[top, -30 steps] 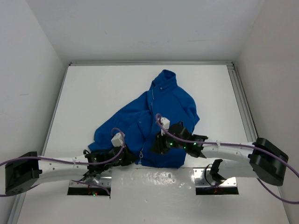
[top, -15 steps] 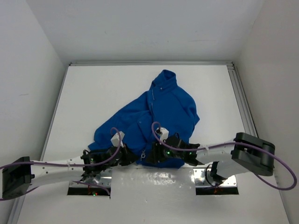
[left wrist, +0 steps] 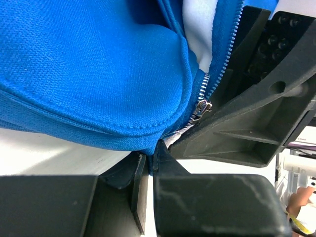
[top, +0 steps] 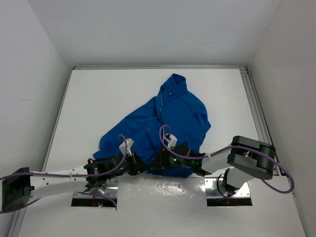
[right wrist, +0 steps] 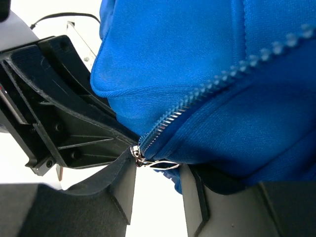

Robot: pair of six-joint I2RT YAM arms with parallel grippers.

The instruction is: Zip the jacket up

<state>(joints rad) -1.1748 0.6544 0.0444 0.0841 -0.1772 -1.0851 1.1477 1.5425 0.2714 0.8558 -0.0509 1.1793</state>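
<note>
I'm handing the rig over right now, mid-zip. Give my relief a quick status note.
Left gripper: shut on the jacket hem, beside the zipper's bottom end.
Right gripper: jaws either side of the zipper slider; grip unclear.
Done: hem pinned, slider reached at the hem end.
Left to do: close on the slider and draw it up to the collar; the teeth above it are apart.
</note>
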